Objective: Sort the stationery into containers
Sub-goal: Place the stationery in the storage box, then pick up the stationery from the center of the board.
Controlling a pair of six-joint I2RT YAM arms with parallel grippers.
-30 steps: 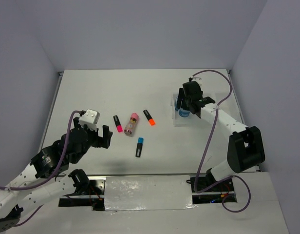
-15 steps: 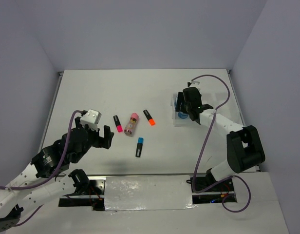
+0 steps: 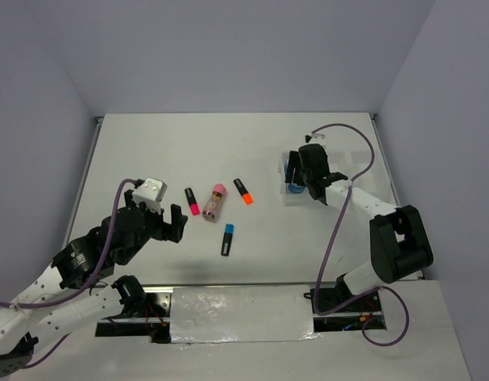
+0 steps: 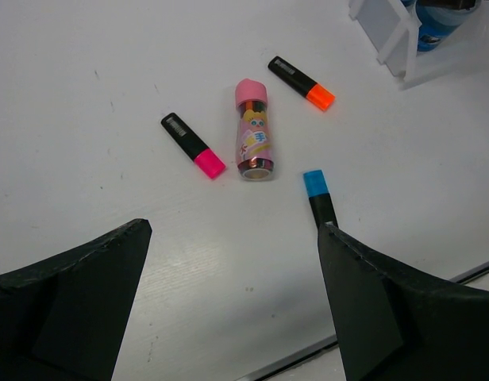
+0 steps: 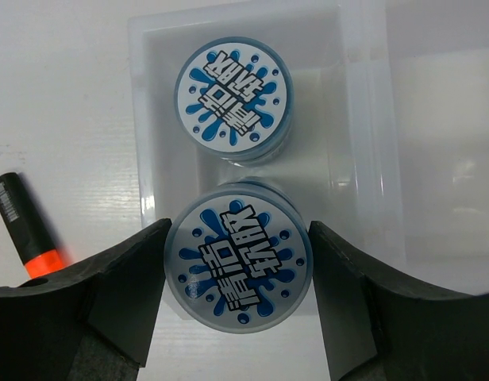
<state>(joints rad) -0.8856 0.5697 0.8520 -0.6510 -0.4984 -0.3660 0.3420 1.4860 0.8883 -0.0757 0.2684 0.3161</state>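
- First, the left gripper (image 4: pixel 232 230) hangs nearest to the arm bases, far to the left of the tray (image 5: pixel 137 119). Its fingers are wide apart and hold nothing.
- The blue highlighter (image 4: pixel 318 196) lies just beyond it, well left of the tray.
- Further away lie the pink highlighter (image 4: pixel 193 145), the pink-capped bottle (image 4: pixel 252 131) and the orange highlighter (image 4: pixel 301 82), the orange one closest to the tray.
- At the tray, the right gripper (image 5: pixel 238 230) is clamped on one blue tub (image 5: pixel 238 266) over the edge of the end compartment.
- The second blue tub stands upright inside this compartment.
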